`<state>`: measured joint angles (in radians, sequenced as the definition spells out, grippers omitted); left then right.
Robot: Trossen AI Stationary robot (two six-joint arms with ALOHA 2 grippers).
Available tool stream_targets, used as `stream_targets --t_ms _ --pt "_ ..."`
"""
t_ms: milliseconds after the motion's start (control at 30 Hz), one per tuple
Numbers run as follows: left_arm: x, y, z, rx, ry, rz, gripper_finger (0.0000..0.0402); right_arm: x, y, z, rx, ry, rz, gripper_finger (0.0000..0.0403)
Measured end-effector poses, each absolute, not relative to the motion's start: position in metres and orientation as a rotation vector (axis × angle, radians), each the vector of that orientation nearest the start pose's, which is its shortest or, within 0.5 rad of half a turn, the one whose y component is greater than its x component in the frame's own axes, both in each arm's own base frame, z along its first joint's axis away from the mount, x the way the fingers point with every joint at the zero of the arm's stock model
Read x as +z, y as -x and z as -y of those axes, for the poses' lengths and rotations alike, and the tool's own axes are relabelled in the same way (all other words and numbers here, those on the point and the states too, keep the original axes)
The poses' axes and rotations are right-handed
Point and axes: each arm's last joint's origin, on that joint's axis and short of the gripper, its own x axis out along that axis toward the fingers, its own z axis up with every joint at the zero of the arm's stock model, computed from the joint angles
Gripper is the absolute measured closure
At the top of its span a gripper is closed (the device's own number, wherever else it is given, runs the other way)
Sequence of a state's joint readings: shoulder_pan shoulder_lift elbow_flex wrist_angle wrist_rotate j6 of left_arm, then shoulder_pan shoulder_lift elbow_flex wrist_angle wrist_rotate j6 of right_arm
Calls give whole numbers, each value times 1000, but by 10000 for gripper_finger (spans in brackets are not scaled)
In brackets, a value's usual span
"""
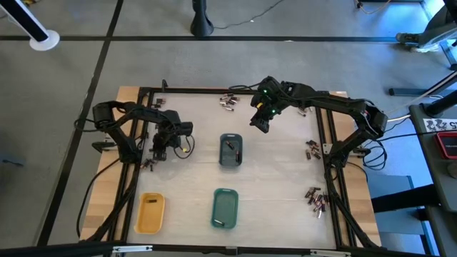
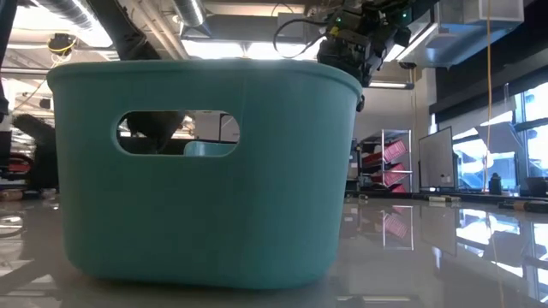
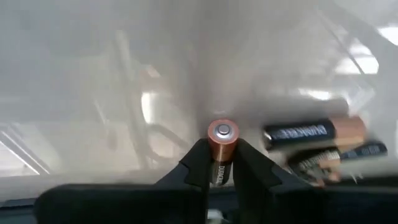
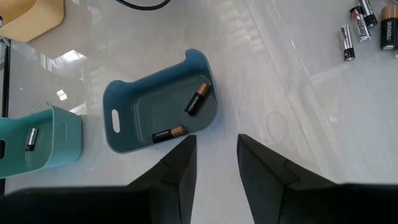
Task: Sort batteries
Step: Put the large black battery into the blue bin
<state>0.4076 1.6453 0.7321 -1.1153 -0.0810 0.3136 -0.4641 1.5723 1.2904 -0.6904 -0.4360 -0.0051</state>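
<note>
My left gripper (image 1: 156, 150) stands near the table's left edge, shut on a copper-and-black battery (image 3: 222, 144). More such batteries (image 3: 310, 133) lie on the table just beside it. My right gripper (image 1: 260, 123) hangs open and empty above the table's far middle, beyond the grey-blue tray (image 1: 230, 150). In the right wrist view that grey-blue tray (image 4: 127, 102) holds two copper-and-black batteries (image 4: 196, 99), and the green tray (image 4: 62, 140) holds a silvery one (image 4: 30, 139). Loose batteries lie in small heaps at the far edge (image 1: 228, 101) and along the right side (image 1: 312, 148). My left gripper pinches the battery's black body (image 3: 222, 169) between its two fingertips (image 3: 194, 163). The battery stands across the fingers, and its copper end with the silvery cap (image 3: 223, 130) faces up toward the wrist camera. The fingers slant steeply down from above. Whether the battery is clear of the table does not show.
A yellow tray (image 1: 150, 213) and the green tray (image 1: 225, 208) stand near the front edge; the green tray (image 2: 205, 171) fills the low view. Another heap of batteries (image 1: 315, 200) lies at the right front. A black frame (image 1: 139, 128) borders the table.
</note>
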Motion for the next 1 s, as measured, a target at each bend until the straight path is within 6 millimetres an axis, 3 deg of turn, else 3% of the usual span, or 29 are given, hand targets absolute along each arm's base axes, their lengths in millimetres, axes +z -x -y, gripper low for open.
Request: stream_targets --t_ms 267,533,767,1000 --pt "147 -188 -83 80 130 -1886 362 279 -296 135 -24 -418 -875 285" --pt "190 -201 -86 100 171 -1639 357 280 -297 135 -25 -415 -871 285" --pt "226 -229 -91 45 234 -1220 361 280 -297 135 -27 -413 -868 285" --pt "243 -265 -105 90 242 -826 357 280 -297 135 -32 -412 -870 285"
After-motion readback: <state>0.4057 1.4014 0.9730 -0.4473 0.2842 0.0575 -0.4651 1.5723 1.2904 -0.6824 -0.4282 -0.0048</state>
